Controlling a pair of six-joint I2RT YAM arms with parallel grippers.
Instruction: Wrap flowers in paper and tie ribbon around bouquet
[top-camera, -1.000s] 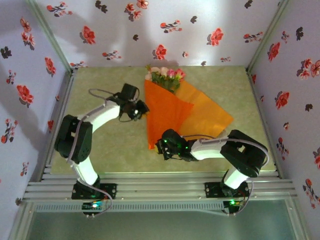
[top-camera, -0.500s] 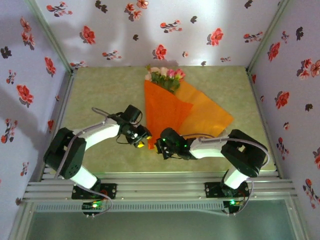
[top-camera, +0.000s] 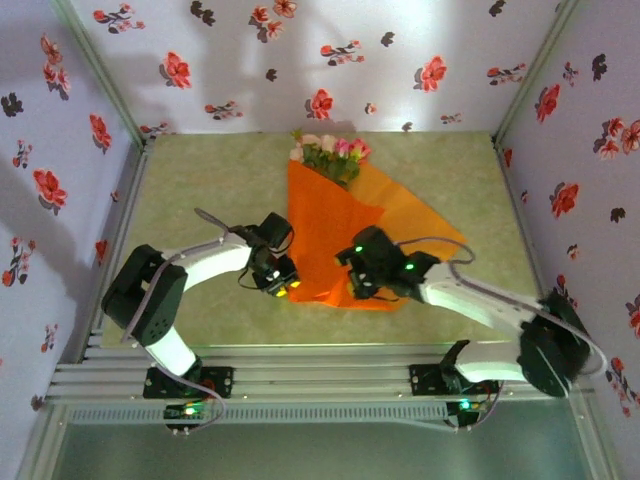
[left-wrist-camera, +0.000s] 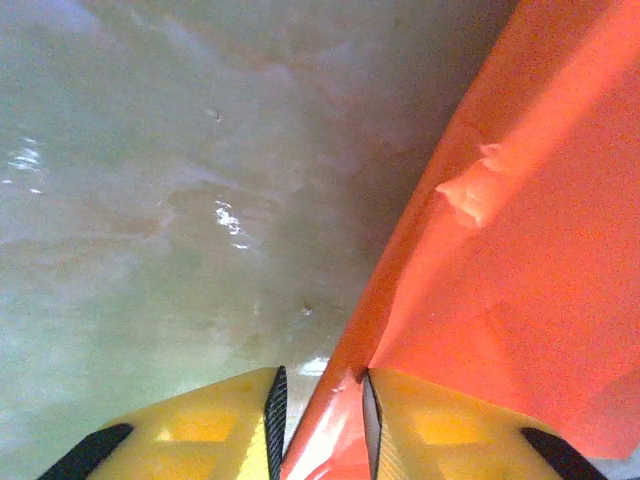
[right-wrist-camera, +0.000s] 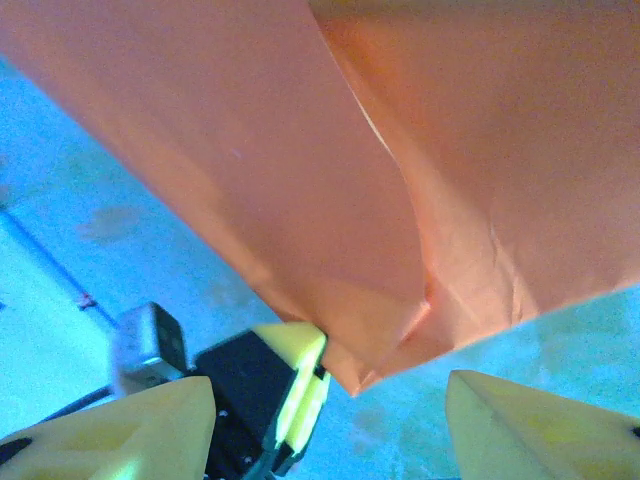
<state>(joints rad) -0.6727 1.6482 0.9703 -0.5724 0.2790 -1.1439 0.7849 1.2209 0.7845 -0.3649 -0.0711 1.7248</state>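
Where the pale green worktop (top-camera: 210, 190) meets white walls (top-camera: 240, 60) printed with red flowers, the paper (top-camera: 330, 230) lies flat. Left tool (left-wrist-camera: 320, 378): fingers narrowly parted, paper edge between them; grip cannot be told. Right tool (right-wrist-camera: 330, 383): jaws wide, empty, the paper corner just ahead. Flowers (top-camera: 330, 152) lie beyond both tools.

A pale green-beige mottled table (top-camera: 200, 190) carries a bright orange paper sheet (top-camera: 330, 230), folded around pink-and-cream flowers (top-camera: 330, 152) at its far end.
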